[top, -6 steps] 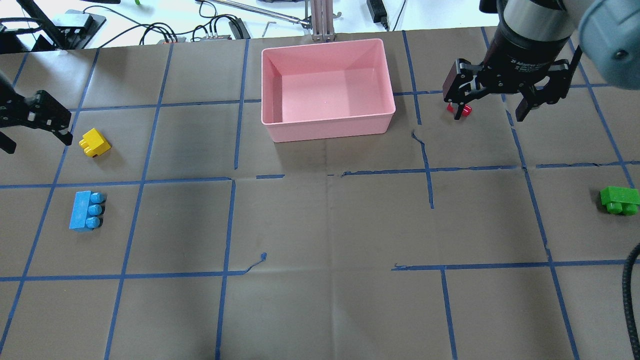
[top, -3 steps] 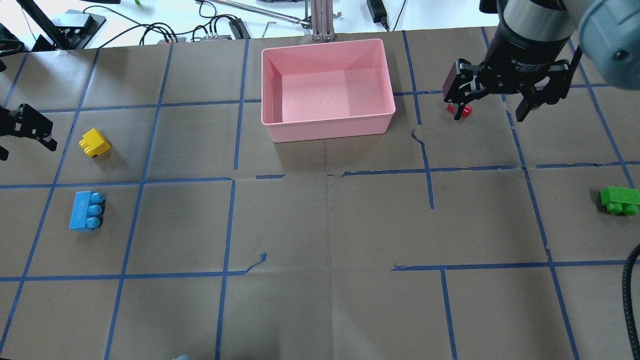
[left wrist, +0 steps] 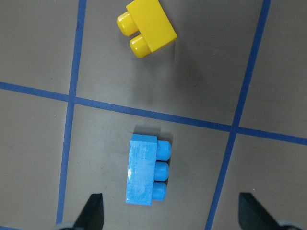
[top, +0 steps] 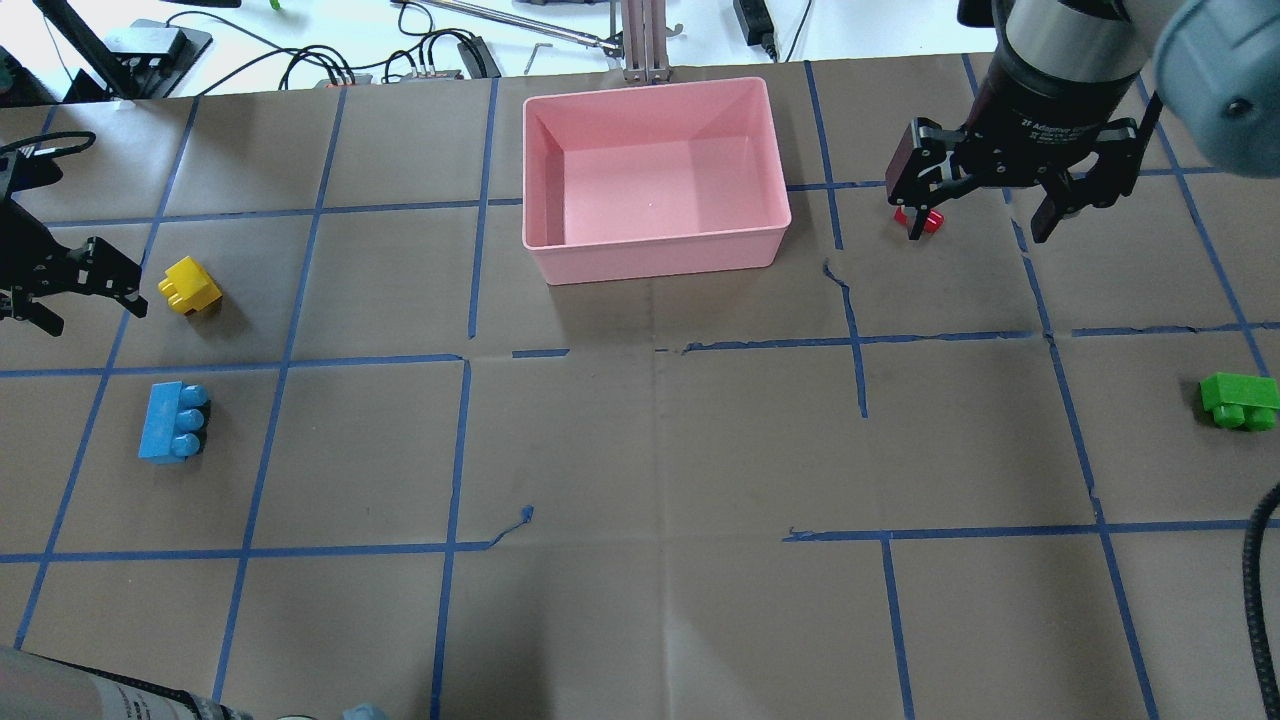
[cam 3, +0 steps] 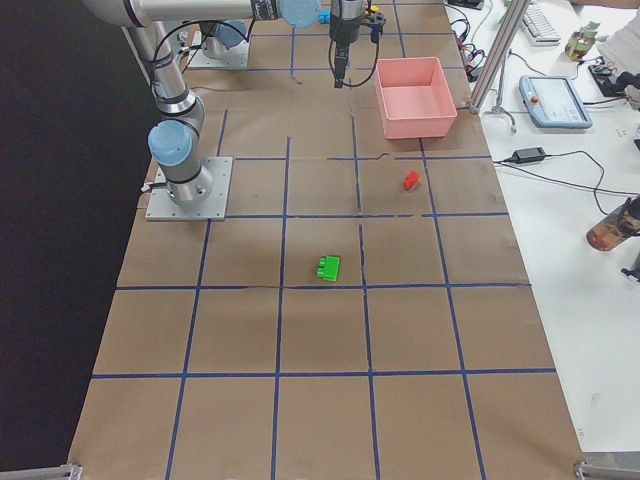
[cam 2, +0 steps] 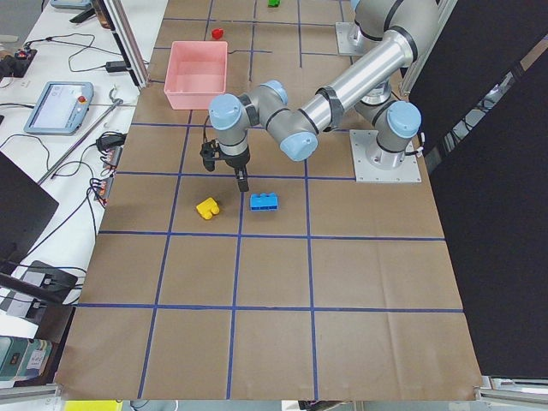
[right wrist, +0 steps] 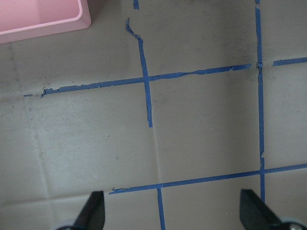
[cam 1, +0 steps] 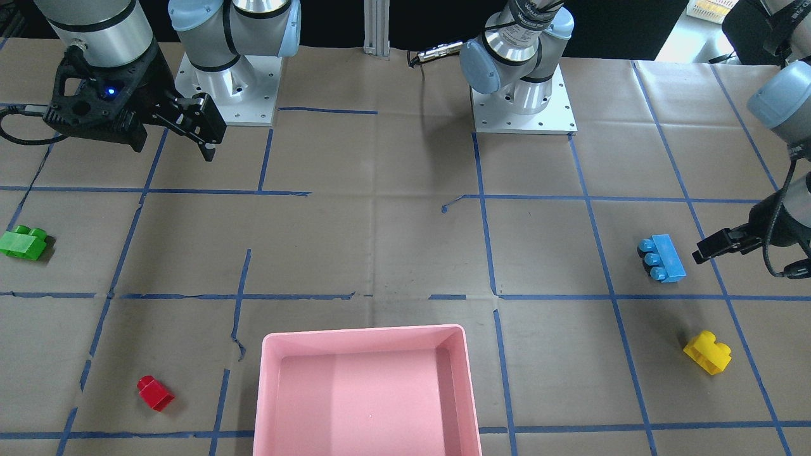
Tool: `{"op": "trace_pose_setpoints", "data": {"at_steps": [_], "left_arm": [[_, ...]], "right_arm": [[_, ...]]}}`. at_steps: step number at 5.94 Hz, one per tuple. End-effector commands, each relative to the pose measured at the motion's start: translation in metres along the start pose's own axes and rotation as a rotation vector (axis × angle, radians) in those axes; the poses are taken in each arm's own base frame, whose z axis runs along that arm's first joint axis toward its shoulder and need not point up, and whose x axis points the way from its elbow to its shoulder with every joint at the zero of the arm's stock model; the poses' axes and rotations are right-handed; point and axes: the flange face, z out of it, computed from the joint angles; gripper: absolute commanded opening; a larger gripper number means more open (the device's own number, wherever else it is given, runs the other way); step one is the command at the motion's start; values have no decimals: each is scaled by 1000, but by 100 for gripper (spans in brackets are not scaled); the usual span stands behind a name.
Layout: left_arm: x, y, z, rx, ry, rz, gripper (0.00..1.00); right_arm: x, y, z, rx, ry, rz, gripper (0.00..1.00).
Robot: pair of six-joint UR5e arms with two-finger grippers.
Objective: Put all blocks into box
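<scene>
We are hovering the wide-open left gripper (left wrist: pixel 170 213) above the blue brick (left wrist: pixel 144 175), yellow brick (left wrist: pixel 146 26) at its twelve o'clock, judging a nudge toward nine o'clock centres it before descending.

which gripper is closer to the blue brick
Left. The left gripper hangs well above the blue brick; the right gripper is far across the table, beyond the pink box.
</scene>
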Motion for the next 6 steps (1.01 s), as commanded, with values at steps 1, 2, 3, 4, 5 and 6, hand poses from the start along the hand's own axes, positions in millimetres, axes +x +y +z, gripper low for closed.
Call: {"op": "trace_pose_setpoints", "data": {"at_steps": [1, 2, 3, 4, 5, 6], "left_arm": [[0, 6, 41, 23, -10, -8, 99], [2, 5, 46, 21, 10, -6, 99], [2, 3, 57, 7, 20, -9, 99], [2, 2, 65, -5, 23, -10, 99], [0, 0, 76, -16, 28, -11, 99], [0, -1, 91, -30, 27, -8, 99]], "right_arm": [[9, -8, -1, 11, 3, -36, 100], [17, -14, -1, 28, 3, -48, 100], [55, -29, 4, 27, -3, -56, 100], [118, -47, 12, 26, -8, -89, 100], [170, -60, 21, 33, -6, -153, 100], [221, -70, 32, 52, 5, -169, 100]]}}
